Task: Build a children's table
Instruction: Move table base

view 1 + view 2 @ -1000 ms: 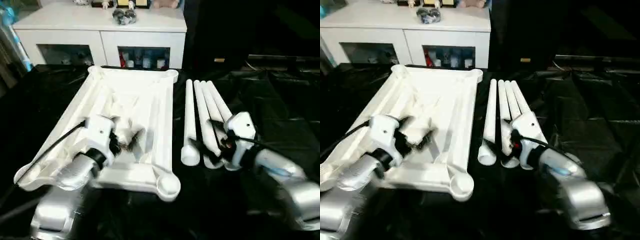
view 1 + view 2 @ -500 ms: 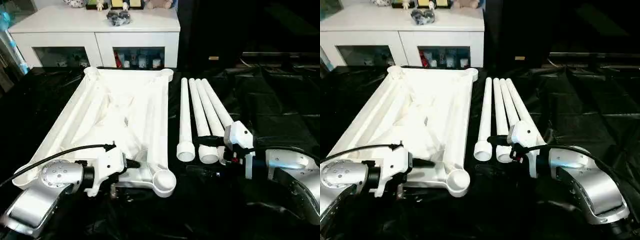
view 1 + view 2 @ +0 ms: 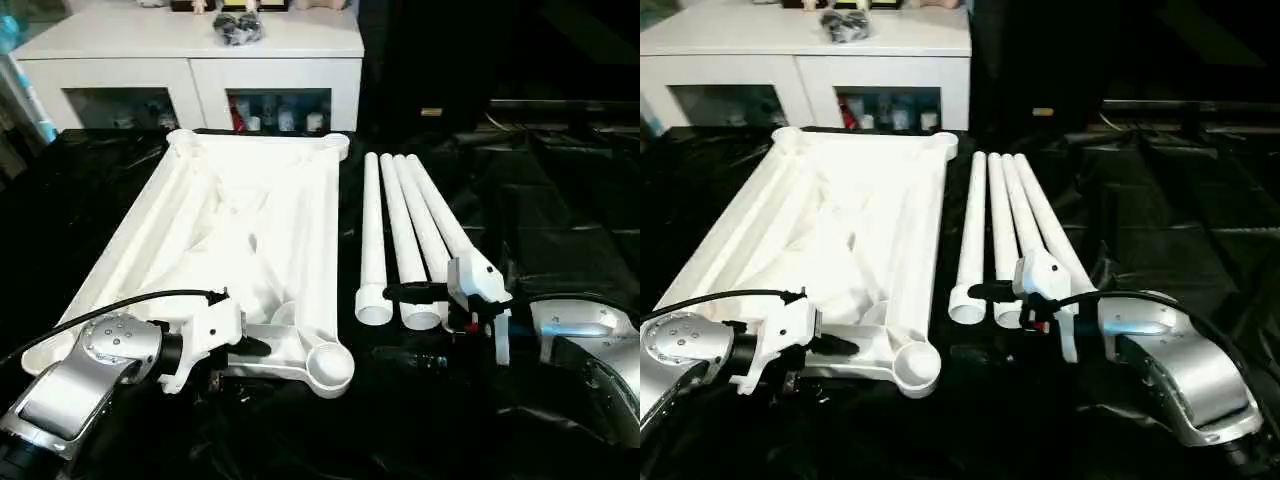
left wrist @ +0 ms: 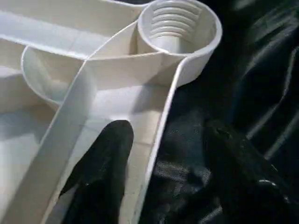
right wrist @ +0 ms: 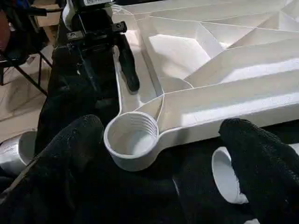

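Four white legs (image 3: pixel 405 235) beside upturned tabletop (image 3: pixel 235 235) on black-draped work table (image 3: pixel 560 200).

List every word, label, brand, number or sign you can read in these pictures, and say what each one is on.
No text can be read.
Children's table top and legs: plain white, no marking.
Bottles behind the cabinet glass doors: labels too small and blurred to read.
Items on top of the cabinet: too blurred to read.
Left gripper: a pale strip on its housing, seen in the right wrist view, illegible.
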Controlling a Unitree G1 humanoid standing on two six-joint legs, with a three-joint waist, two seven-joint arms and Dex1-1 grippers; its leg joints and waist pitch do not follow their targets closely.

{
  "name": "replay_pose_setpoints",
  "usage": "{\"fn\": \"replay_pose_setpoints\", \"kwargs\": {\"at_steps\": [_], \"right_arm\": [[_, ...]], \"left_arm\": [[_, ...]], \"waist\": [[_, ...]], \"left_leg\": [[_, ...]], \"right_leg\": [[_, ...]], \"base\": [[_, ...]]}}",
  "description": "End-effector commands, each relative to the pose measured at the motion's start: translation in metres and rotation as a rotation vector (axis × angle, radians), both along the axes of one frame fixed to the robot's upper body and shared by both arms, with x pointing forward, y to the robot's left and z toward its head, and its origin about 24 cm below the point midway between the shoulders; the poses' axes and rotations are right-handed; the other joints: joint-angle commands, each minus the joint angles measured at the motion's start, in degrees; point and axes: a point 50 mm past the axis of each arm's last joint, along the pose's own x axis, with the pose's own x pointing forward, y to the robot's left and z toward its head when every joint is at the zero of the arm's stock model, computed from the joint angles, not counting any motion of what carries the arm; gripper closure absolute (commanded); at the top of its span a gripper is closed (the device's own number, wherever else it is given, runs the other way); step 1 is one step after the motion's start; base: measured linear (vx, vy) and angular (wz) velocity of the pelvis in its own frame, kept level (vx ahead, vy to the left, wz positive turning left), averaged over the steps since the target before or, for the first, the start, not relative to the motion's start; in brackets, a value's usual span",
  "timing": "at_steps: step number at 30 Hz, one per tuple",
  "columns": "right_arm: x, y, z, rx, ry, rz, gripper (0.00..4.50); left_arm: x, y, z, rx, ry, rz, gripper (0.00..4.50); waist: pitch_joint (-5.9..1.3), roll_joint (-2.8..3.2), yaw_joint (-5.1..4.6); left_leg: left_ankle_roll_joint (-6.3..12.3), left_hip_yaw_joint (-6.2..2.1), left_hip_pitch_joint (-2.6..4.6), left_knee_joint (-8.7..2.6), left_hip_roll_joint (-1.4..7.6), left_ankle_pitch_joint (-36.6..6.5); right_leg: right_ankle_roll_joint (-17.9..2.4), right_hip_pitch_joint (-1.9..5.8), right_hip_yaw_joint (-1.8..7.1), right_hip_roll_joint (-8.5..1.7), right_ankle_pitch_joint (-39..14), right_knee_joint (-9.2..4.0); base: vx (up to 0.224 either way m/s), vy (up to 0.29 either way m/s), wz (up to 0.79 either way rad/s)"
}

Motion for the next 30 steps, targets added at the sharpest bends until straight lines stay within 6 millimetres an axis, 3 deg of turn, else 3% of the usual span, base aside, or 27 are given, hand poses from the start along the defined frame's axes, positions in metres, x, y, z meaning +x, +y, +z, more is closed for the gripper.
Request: {"fn": "replay_pose_setpoints", "kwargs": {"at_steps": [1,3,5,7,16,23,29,30], "right_arm": [[-0.001,0.0,0.002,0.002,0.009,0.027,0.0],[-0.002,0.0,0.002,0.0,0.012,0.034,0.0],[-0.002,-0.001,0.002,-0.002,0.013,0.039,0.0],[0.001,0.0,0.003,0.012,0.01,0.023,0.0],[0.001,0.0,0.004,0.019,0.013,0.038,0.0],[0.0,0.001,0.004,0.021,0.014,0.039,0.0],[-0.001,0.003,0.003,0.022,0.01,0.034,0.0],[-0.002,0.003,0.003,0.023,0.01,0.034,0.0]], "left_arm": [[0.002,0.0,-0.003,0.036,-0.026,-0.024,2.07],[0.004,0.0,-0.005,0.051,-0.033,-0.026,2.16],[0.01,0.001,-0.008,0.07,-0.06,-0.016,2.33],[0.014,0.002,-0.009,0.085,-0.084,-0.007,2.51],[0.016,0.002,-0.006,0.06,-0.087,-0.042,3.32],[0.015,0.0,-0.003,0.033,-0.114,-0.04,3.68],[0.01,0.0,-0.001,0.013,-0.127,0.032,3.77],[0.009,0.002,-0.002,0.01,-0.129,0.065,3.78]], "waist": [[-2.61,-0.21,0.21],[-2.63,0.0,0.37],[-2.66,-0.2,0.39],[-2.75,0.14,0.49],[-2.73,0.15,0.66],[-2.86,0.17,1.3],[-2.97,0.28,1.25],[-2.97,0.09,1.17]], "left_leg": [[0.74,-1.9,1.59,-5.86,4.94,-14.1],[0.49,-1.82,1.67,-5.88,5.05,-13.7],[0.3,-1.75,1.61,-5.95,5.08,-13.3],[0.12,-1.84,1.63,-5.94,5.14,-12.7],[-0.1,-1.77,1.68,-6.02,5.16,-13.5],[-0.07,-1.63,1.73,-6.06,5.25,-12.4],[0.74,-1.49,1.57,-6.02,5.32,-10.6],[1.08,-1.43,1.55,-5.98,5.31,-10.2]], "right_leg": [[-16.7,0.7,2.29,-4.98,-3.9,-4.61],[-16.1,0.57,2.33,-4.95,-4.2,-4.67],[-16.0,0.55,2.3,-4.88,-3.5,-4.6],[-16.0,0.6,2.28,-5.0,-2.4,-4.48],[-16.5,0.48,2.25,-5.02,-2.3,-4.48],[-16.3,0.48,2.21,-4.98,-0.5,-4.33],[-16.5,0.73,2.12,-5.08,2.3,-4.22],[-16.5,0.7,2.07,-4.95,3.1,-4.2]], "base": [[0.0,0.0,0.0],[0.0,0.0,0.0],[0.0,0.0,0.0],[0.0,0.0,0.0],[0.0,0.0,0.0],[0.0,0.0,0.0],[0.0,0.0,0.0],[0.0,0.0,0.0]]}}
